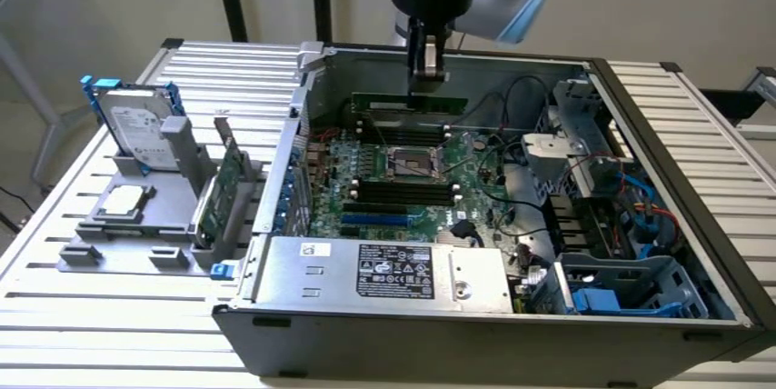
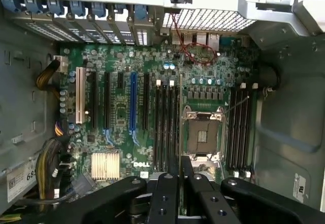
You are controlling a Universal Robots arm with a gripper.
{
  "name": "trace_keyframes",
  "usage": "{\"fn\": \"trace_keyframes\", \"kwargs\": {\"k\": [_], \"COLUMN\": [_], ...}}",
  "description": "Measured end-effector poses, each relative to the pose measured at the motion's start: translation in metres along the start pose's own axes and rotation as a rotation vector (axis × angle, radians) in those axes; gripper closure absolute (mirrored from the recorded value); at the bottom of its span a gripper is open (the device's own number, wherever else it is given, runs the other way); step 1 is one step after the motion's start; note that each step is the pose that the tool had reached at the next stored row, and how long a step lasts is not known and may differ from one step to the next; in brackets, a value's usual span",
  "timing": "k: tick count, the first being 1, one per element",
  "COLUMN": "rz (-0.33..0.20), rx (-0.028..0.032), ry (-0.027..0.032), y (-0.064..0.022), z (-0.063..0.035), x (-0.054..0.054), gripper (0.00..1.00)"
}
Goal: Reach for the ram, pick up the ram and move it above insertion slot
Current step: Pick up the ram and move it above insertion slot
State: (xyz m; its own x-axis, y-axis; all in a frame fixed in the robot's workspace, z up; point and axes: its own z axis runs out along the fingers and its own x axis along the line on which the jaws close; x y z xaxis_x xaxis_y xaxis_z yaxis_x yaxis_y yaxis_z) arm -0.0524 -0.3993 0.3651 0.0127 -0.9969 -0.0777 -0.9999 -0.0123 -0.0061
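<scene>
My gripper [image 1: 426,83] reaches down into the open computer case and is shut on the ram [image 1: 385,103], a long thin green stick held level by its top edge. The ram hangs over the motherboard [image 1: 363,157] at the near bank of black slots [image 1: 398,124], on the near side of the CPU socket [image 1: 412,163]. In the wrist view the gripper [image 2: 180,181] has its black fingers [image 2: 166,196] pressed together on a thin dark edge. Below them lie the socket [image 2: 202,135] and black memory slots [image 2: 165,127] on one side and more slots [image 2: 238,130] on the other.
A grey holder [image 1: 122,248] at the exterior view's left carries a silver hard drive in a blue frame [image 1: 134,125], a green card with a bracket [image 1: 221,196] and a square chip [image 1: 125,200]. The power supply [image 1: 388,271], drive cage [image 1: 612,284] and cables [image 1: 631,212] crowd the case.
</scene>
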Motion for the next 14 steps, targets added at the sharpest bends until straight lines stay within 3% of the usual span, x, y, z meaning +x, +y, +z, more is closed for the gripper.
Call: {"fn": "trace_keyframes", "kwargs": {"k": [6, 14], "rz": [0.002, 0.004], "rx": [0.0002, 0.0003], "ry": [0.0007, 0.0011], "y": [-0.009, -0.0096], "z": [0.001, 0.0012], "x": [-0.011, -0.013], "gripper": [0.86, 0.86]}}
